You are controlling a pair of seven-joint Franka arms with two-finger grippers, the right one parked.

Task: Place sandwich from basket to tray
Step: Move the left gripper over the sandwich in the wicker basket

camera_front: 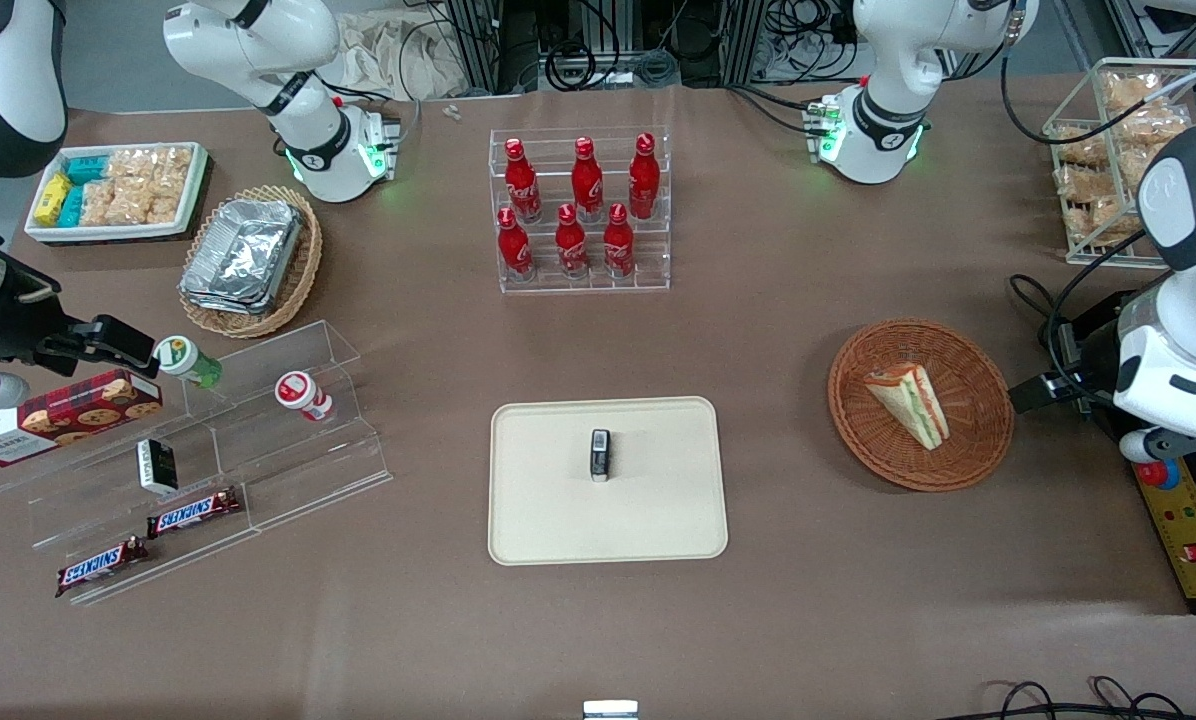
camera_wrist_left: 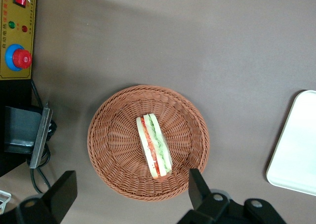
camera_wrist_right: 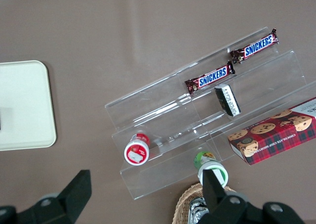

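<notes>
The sandwich [camera_front: 910, 403] [camera_wrist_left: 154, 146], a wrapped wedge with green and red filling, lies in the middle of the round reddish-brown basket [camera_front: 968, 440] [camera_wrist_left: 113, 145]. The beige tray [camera_front: 658, 500] [camera_wrist_left: 296, 150] sits beside the basket, toward the parked arm's end, with a small black object [camera_front: 600, 455] on it. My left gripper [camera_wrist_left: 131, 192] hangs above the basket's edge, open. Its fingers are spread wide, with nothing between them and clear of the sandwich. The arm's white wrist [camera_front: 1168, 380] stands above the table just off the basket, toward the working arm's end.
A yellow control box with a red stop button [camera_front: 1158, 472] [camera_wrist_left: 18, 58] and a black block with cables [camera_wrist_left: 22, 135] lie close to the basket. A rack of red bottles [camera_front: 583, 215] stands farther from the front camera. A wire rack of snack bags [camera_front: 1123, 150] is at the table's corner.
</notes>
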